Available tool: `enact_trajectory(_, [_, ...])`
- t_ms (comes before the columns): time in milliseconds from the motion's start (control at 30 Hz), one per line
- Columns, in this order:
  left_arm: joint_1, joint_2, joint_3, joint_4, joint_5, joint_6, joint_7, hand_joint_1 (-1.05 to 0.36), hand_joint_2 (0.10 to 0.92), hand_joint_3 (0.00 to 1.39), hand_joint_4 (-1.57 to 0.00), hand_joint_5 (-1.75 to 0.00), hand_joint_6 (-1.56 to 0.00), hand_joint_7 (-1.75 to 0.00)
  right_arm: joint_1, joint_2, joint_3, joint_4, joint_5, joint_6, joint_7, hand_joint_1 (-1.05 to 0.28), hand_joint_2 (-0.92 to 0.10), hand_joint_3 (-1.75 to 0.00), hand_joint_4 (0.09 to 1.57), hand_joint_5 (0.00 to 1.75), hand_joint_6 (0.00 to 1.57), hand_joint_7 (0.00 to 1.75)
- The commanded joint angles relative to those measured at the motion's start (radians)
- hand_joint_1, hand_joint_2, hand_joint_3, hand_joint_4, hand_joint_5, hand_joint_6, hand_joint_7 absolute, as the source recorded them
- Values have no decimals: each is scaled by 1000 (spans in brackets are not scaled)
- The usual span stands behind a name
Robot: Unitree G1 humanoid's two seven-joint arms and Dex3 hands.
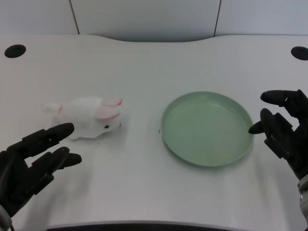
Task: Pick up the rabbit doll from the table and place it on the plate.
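Now | small white plush rabbit doll with pink ears (91, 117) is lying on its belly on the white table (144, 67), left of the pale green round plate (207, 128) | left hand (29, 161) is hovering beside it, fingers apart, holding nothing | looking soft, light, squashy; likely best grasped around the plump body, not the ears

No readable text, label, brand, number or sign anywhere in view. Rabbit doll (89, 118): plain white plush, pink ears, no tag legible. Plate (207, 128): plain green, unmarked. Surface (144, 67): plain white, no print. Left hand (29, 166): black, no lettering visible.
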Motion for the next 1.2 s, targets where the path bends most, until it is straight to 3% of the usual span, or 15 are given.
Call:
enact_trajectory(33, [13,13,6,-9,8,-10,7,-389,921,214,-429,-1054,-723,-67,8,-2,-15,15,16,-19,7,-318,-921,-545,476,1640,453,1414])
enact_trajectory(133, [12,12,0,-5,17,-21,6,-395,921,225,-429,-1051,-716,-63,5,2,-20,14,21,-13,0,-304,-921,-561,470,1638,451,1419])
enact_trajectory(267, [1,6,-10,6,26,-26,8,-404,921,228,-436,-1056,-731,-69,-10,-4,-21,38,-2,-21,-22,-304,-921,-560,499,1654,440,1411])
enact_trajectory(467, [0,3,-11,5,29,-26,13,-409,921,217,-441,-1059,-738,-71,-14,-7,-18,45,-1,-22,-29,-300,-921,-563,529,1661,442,1405])
enact_trajectory(533, [-19,-7,-7,31,33,-45,25,-449,921,160,-490,-1027,-778,-86,-45,1,-33,85,4,-24,-52,-307,-906,-557,519,1654,453,1402])
enact_trajectory(600, [-27,-11,-5,45,35,-57,30,-471,921,129,-522,-1003,-801,-93,-60,4,-39,106,7,-29,-63,-311,-897,-553,511,1652,463,1396])
enact_trajectory(700, [-40,28,-33,42,110,-130,18,-477,921,119,-538,-994,-806,-94,-61,1,-30,100,-3,-28,-59,-311,-904,-556,465,1631,429,1389])
enact_trajectory(800, [-64,125,-73,48,260,-307,-12,-432,920,78,-489,-984,-755,-67,-58,3,-24,93,-10,-29,-59,-288,-918,-561,458,1630,416,1397])
enact_trajectory(867, [-89,197,-85,9,365,-380,2,-439,885,45,-430,-962,-713,-45,-63,2,-23,101,-14,-28,-62,-293,-919,-558,451,1625,412,1400])
enact_trajectory(1033, [-123,267,-97,2,469,-457,27,-449,866,16,-390,-956,-689,-31,-70,0,-24,114,-18,-31,-60,-299,-921,-550,445,1622,407,1406])
enact_trajectory(1067, [-141,296,-100,2,513,-483,35,-539,872,14,-343,-917,-653,-18,-74,-1,-25,122,-19,-34,-58,-300,-921,-550,443,1622,408,1407])
enact_trajectory(1133, [-203,358,-118,-13,632,-497,49,-588,876,11,-326,-886,-634,-12,-82,-5,-26,136,-18,-42,-51,-301,-921,-552,440,1622,410,1409])
enact_trajectory(1200, [-259,401,-138,-31,730,-482,59,-702,869,4,-191,-786,-496,-2,-88,-8,-27,146,-16,-50,-44,-299,-921,-587,427,1635,404,1408])
